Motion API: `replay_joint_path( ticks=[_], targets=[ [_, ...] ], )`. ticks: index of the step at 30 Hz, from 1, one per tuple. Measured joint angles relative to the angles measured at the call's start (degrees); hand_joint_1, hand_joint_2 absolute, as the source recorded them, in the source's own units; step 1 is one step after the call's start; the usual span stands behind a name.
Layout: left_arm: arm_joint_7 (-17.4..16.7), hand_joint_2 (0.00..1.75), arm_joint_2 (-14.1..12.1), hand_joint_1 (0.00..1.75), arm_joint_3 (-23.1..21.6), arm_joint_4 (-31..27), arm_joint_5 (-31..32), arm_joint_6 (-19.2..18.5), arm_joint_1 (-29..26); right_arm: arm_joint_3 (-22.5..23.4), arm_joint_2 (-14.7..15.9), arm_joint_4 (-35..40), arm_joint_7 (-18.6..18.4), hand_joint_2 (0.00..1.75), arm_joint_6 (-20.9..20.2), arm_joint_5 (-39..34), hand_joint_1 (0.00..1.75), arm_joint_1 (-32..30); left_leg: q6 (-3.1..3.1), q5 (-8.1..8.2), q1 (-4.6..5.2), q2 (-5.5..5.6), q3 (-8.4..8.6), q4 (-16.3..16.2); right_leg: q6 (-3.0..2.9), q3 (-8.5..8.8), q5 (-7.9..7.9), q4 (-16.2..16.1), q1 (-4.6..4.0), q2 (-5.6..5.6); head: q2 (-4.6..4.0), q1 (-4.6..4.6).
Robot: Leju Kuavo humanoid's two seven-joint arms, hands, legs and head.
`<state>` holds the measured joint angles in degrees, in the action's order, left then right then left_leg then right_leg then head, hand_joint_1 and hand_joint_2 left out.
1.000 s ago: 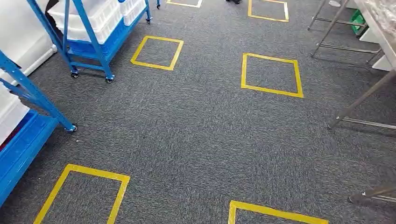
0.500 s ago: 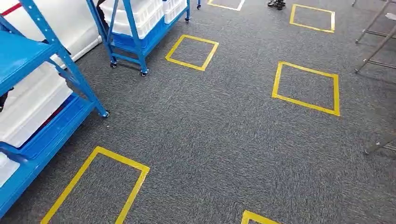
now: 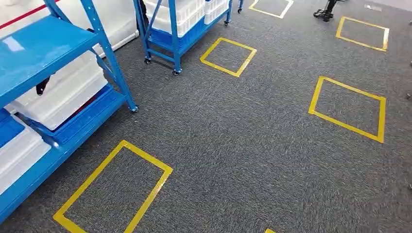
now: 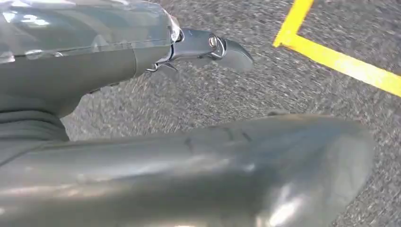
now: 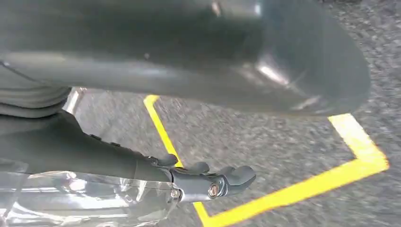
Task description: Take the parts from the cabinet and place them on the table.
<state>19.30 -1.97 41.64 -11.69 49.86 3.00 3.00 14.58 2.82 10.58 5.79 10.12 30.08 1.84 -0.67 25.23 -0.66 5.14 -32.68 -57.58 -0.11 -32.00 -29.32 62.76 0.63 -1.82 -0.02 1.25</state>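
**Robot swung round toward the cabinet**

Both arms hung over the carpet. Neither the left robot hand [image 4: 208, 47] nor right robot hand [image 5: 213, 182] grasped anything. The camera had panned, bringing the blue cabinet [image 3: 43, 48] and its white bins [image 3: 63, 94] to the frame's left. The parts, unseen, were presumably inside.

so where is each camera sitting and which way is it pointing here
Head view: high on the robot, looking forward and down at grey carpet, yellow tape squares and a blue shelf rack with white bins; none of its body shows.
Left wrist view: behind the hanging left hand, which is empty, facing the floor.
Right wrist view: behind the right hand, which is also empty, facing the floor.
Shared: carpet and yellow tape.
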Motion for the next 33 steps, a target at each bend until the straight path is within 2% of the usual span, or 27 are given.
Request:
replay_joint_path(
  ticks=[1,2,5,6,7,8,9,10,11,12,13,14,15,16,17,20,21,22,23,24,26,27,28,30,31,32,33],
  targets=[
    [-0.36,0.00,0.07,0.00,0.00,0.00,-0.11,-0.13,0.05,0.00,0.00,0.00,0.15,0.00,0.07,0.02,0.00,-0.05,0.16,-0.16,-0.18,0.59,-0.10,0.02,-0.44,1.82,0.85,-4.24,-0.03,-3.01,0.00,0.00],
    [-0.84,0.00,0.11,0.00,0.00,0.00,-0.13,-0.29,0.19,0.00,0.00,0.00,0.33,0.00,0.11,0.04,0.00,-0.10,0.50,-0.31,0.09,1.32,-0.42,-0.10,-0.43,2.13,0.55,-5.03,-0.15,-3.84,0.00,0.00],
    [-1.60,0.00,0.09,0.00,0.02,0.02,-0.46,-0.59,-0.27,0.00,-0.13,-0.02,0.46,0.00,0.17,0.09,0.00,0.31,1.66,-1.04,-0.33,3.22,-0.92,0.42,-0.66,2.05,0.78,-5.01,-0.51,-1.60,0.00,0.00],
    [-1.75,0.00,0.00,0.00,0.04,0.02,-0.50,-0.66,-0.39,0.00,-0.44,0.00,0.46,0.00,0.17,0.09,0.00,0.32,2.02,-1.07,0.04,3.45,-1.14,0.27,-1.05,2.12,1.36,-6.08,0.21,-0.63,0.00,0.00],
    [-1.82,0.00,0.05,0.00,0.04,0.02,-0.55,-0.72,-0.56,0.02,-0.52,0.00,0.41,0.00,0.20,0.09,0.00,0.32,1.91,0.21,0.12,-0.02,-1.78,-1.04,-1.40,2.33,1.70,-6.54,0.09,0.28,0.00,0.00],
    [-1.93,0.00,-0.07,0.00,0.04,0.02,-0.55,-0.79,-0.54,0.02,-0.68,-0.02,0.44,0.00,0.20,0.09,0.00,0.18,1.94,2.54,0.16,-2.55,-3.13,-3.95,-1.88,2.21,1.81,-6.60,-0.05,1.04,0.00,0.04],
    [-1.95,0.00,-0.13,0.00,0.04,0.00,-0.59,-0.79,-0.38,0.02,-0.81,-0.02,0.44,0.00,0.20,0.09,0.00,-0.14,2.17,5.30,0.10,-3.89,-5.17,-8.67,-1.92,2.09,1.81,-6.56,-0.27,2.08,0.00,0.02],
    [-1.95,0.00,-0.20,0.00,0.04,0.02,-0.63,-0.81,-0.25,0.02,-0.92,-0.04,0.44,0.00,0.20,0.09,0.00,-0.33,2.37,7.40,0.03,-4.29,-6.99,-13.17,-1.97,2.02,1.78,-6.53,-0.45,2.99,0.00,0.04],
    [-1.95,0.00,-0.20,0.00,0.04,0.02,-0.63,-0.83,-0.29,0.02,-0.94,-0.04,0.41,0.00,0.20,0.09,0.00,-0.36,2.59,8.67,-0.02,-4.48,-8.39,-16.82,-1.98,1.86,1.78,-6.41,-0.51,3.94,0.00,0.04],
    [-1.97,0.00,-0.20,0.00,0.04,0.02,-0.63,-0.85,-0.47,0.02,-0.96,-0.04,0.41,0.00,0.20,0.09,0.00,-0.32,2.73,8.48,-0.05,-4.66,-8.47,-17.65,-1.98,1.75,1.78,-6.27,-0.56,4.66,0.00,0.04],
    [-1.97,0.00,-0.20,0.00,0.04,0.02,-0.63,-0.85,-0.63,0.02,-1.01,-0.04,0.44,0.00,0.20,0.07,0.00,-0.24,2.83,7.17,-0.07,-4.84,-7.17,-15.79,-1.95,1.69,1.74,-6.16,-0.57,5.38,0.00,0.04],
    [-1.97,0.00,-0.26,0.00,0.04,0.02,-0.63,-0.85,-0.69,0.02,-1.07,-0.04,0.44,0.00,0.20,0.04,0.00,-0.20,2.88,4.99,-0.07,-5.11,-4.50,-11.47,-1.84,1.70,1.60,-6.01,-0.55,6.14,0.00,0.04],
    [-1.97,0.00,-0.39,0.00,0.04,0.02,-0.61,-0.88,-0.67,0.02,-1.14,-0.04,0.44,0.00,0.20,0.02,0.00,-0.17,2.81,2.52,-0.06,-6.00,-0.90,-5.33,-1.64,1.74,1.42,-5.74,-0.54,6.91,0.00,0.04],
    [-1.97,0.00,-0.44,0.00,0.04,0.00,-0.61,-0.88,-0.60,0.02,-1.22,-0.04,0.44,0.00,0.20,0.02,0.00,-0.13,2.51,1.70,0.07,-8.65,1.96,-0.30,-1.42,1.83,1.13,-5.37,-0.73,7.55,0.00,0.04],
    [-1.97,0.00,-0.53,0.00,0.04,0.00,-0.52,-0.92,-0.49,0.07,-1.29,-0.04,0.46,0.00,0.28,0.02,0.00,-0.17,1.72,2.12,0.45,-9.71,2.15,0.13,-1.06,1.85,0.86,-5.11,-1.12,8.05,0.00,0.04],
    [-1.86,0.00,-0.72,0.00,0.04,0.02,-0.28,-1.14,-0.87,0.15,-1.55,-0.04,0.48,0.00,0.33,-0.04,0.00,0.23,0.79,1.79,0.59,-7.70,1.56,0.17,-0.41,2.10,0.89,-5.16,-0.98,9.43,0.00,0.02],
    [-1.75,0.00,-0.74,0.00,0.04,0.02,-0.09,-1.23,-0.93,0.26,-1.62,-0.02,0.48,0.00,0.33,-0.07,0.00,0.31,0.24,1.41,0.33,-7.05,1.58,0.63,-0.04,2.19,0.76,-5.08,-1.01,9.87,0.00,0.02],
    [-1.62,0.00,-0.79,0.00,0.04,0.02,0.00,-1.33,-0.98,0.37,-1.71,-0.04,0.41,0.00,0.33,-0.09,0.00,0.25,-0.01,1.03,0.02,-6.60,1.90,0.87,0.57,2.02,-0.08,-4.18,-0.50,6.95,0.00,0.00],
    [-1.53,0.00,-0.87,0.00,0.04,0.00,0.09,-1.49,-0.89,0.39,-1.88,-0.04,0.44,0.00,0.33,-0.11,0.00,0.03,-0.36,0.78,-0.04,-6.05,1.67,0.91,0.85,0.89,-2.16,-1.86,-0.32,3.92,0.00,0.02],
    [-1.38,0.00,-0.90,0.00,0.04,0.02,0.13,-1.64,-0.68,0.42,-1.92,-0.04,0.39,0.00,0.33,-0.11,0.00,-0.12,-0.58,0.62,-0.06,-5.45,1.39,0.90,1.04,-1.06,-4.89,2.50,-0.12,2.57,0.00,0.00],
    [-1.29,0.00,-0.92,0.00,0.04,0.02,0.15,-1.84,-0.57,0.46,-1.97,-0.07,0.28,0.00,0.33,-0.11,0.00,-0.40,-0.56,0.36,-0.04,-4.04,0.97,0.85,1.37,-5.17,-8.60,11.39,0.11,2.03,0.00,0.00],
    [-1.29,0.00,-0.92,0.00,0.04,0.02,0.17,-1.86,-0.69,0.46,-2.03,-0.07,0.28,0.00,0.33,-0.11,0.00,-0.48,-0.49,0.27,-0.05,-3.21,0.90,0.83,1.44,-6.06,-8.45,13.17,0.21,2.02,0.00,0.00],
    [-1.29,0.00,-0.90,0.00,0.04,0.02,0.17,-1.88,-0.80,0.46,-2.08,-0.07,0.26,0.00,0.33,-0.11,0.00,-0.51,-0.37,0.20,-0.11,-2.49,0.91,0.82,1.47,-5.50,-6.95,11.91,0.33,2.02,0.00,0.00],
    [-1.29,0.00,-0.90,0.00,0.04,0.02,0.22,-1.97,-0.83,0.46,-2.12,-0.07,-0.11,0.00,0.31,-0.09,0.00,-0.50,-0.11,0.14,-0.25,-0.98,0.97,0.67,1.41,-1.55,-1.74,3.59,0.68,1.43,0.00,0.00],
    [-1.29,0.00,-0.92,0.00,0.04,0.02,0.30,-1.99,-0.76,0.46,-2.12,-0.07,-0.29,0.00,0.24,-0.09,0.00,-0.53,0.19,0.14,-0.30,-0.27,0.93,0.56,1.41,0.76,0.61,-1.35,0.94,-0.31,0.00,0.00],
    [-1.29,0.00,-0.96,0.00,0.04,0.02,0.42,-2.01,-0.64,0.50,-2.16,-0.18,-0.48,0.00,0.15,-0.09,0.00,-0.64,0.64,0.11,-0.07,0.42,0.58,0.29,1.31,1.85,0.45,-4.16,1.05,-3.77,0.00,0.00],
    [-1.27,0.00,-1.03,0.00,0.04,0.00,0.55,-2.08,-0.46,0.61,-2.23,-0.24,-0.68,0.00,0.15,-0.11,0.00,-0.68,1.12,-0.08,-0.06,1.11,0.18,0.12,1.12,1.62,0.50,-4.42,1.02,-3.32,0.00,0.02]
  ],
)
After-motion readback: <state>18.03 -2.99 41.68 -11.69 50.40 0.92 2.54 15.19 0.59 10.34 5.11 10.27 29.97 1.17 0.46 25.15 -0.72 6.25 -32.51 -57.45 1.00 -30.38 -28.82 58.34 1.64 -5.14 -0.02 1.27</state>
